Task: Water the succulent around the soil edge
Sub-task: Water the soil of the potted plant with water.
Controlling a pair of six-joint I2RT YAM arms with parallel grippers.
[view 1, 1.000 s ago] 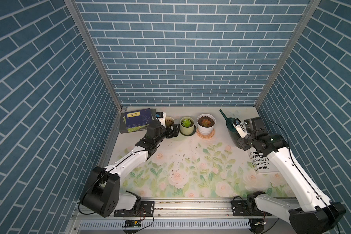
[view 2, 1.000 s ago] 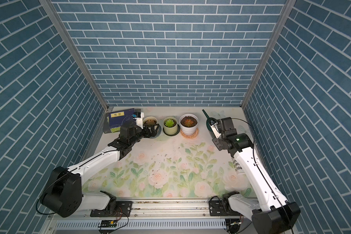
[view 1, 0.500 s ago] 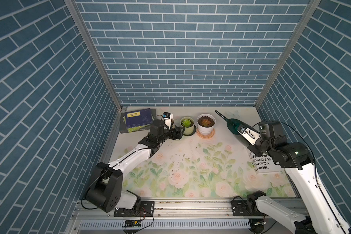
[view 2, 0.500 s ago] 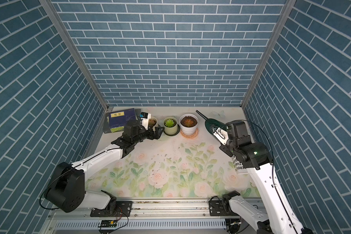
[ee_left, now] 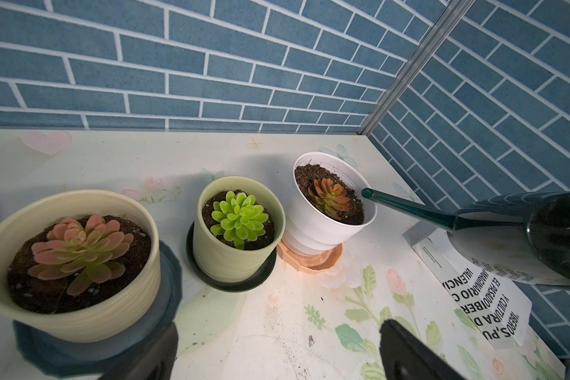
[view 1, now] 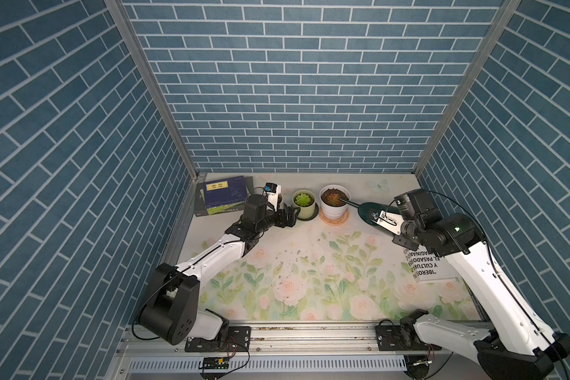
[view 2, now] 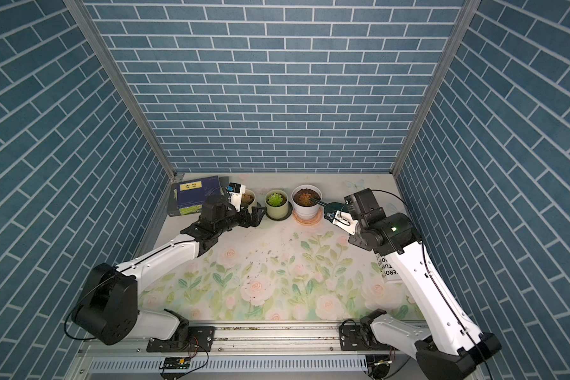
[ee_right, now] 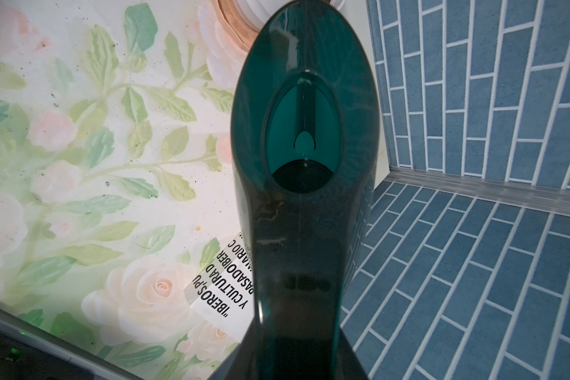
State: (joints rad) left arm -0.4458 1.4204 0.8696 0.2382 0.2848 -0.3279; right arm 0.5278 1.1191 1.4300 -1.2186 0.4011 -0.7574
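While hanging above the desk [view 1: 310,237] at about 2 o'clock, clamping the right tool [view 1: 375,216] fully down on the dark green watering can [view 1: 366,209], gripping it at the handle end. Tilting the can toward 9 o'clock and reaching its long spout [ee_left: 405,205] over the rim of the white pot [ee_left: 326,230], at 12 o'clock on the desk. Ending the spout tip over the soil edge on the pot's 3 o'clock side, just beside the red succulent [ee_left: 331,197] and apart from its leaves; cannot tell whether touching the rim. Seating that pot on a peach saucer [ee_left: 313,261].

Lining up toward 9 o'clock from it a pale green pot [ee_left: 231,260] with a green succulent [ee_left: 239,218], then a cream pot [ee_left: 86,319] with a pink succulent [ee_left: 79,250]. Hovering the left tool [ee_left: 278,335] low at 11 o'clock, near the cream pot, spreading its fingers wide apart and holding nothing.

Passing the right arm over a printed leaflet [ee_left: 484,296] at 3 o'clock; leaving a blue box [view 1: 226,195] at 10 o'clock, well apart from the can.
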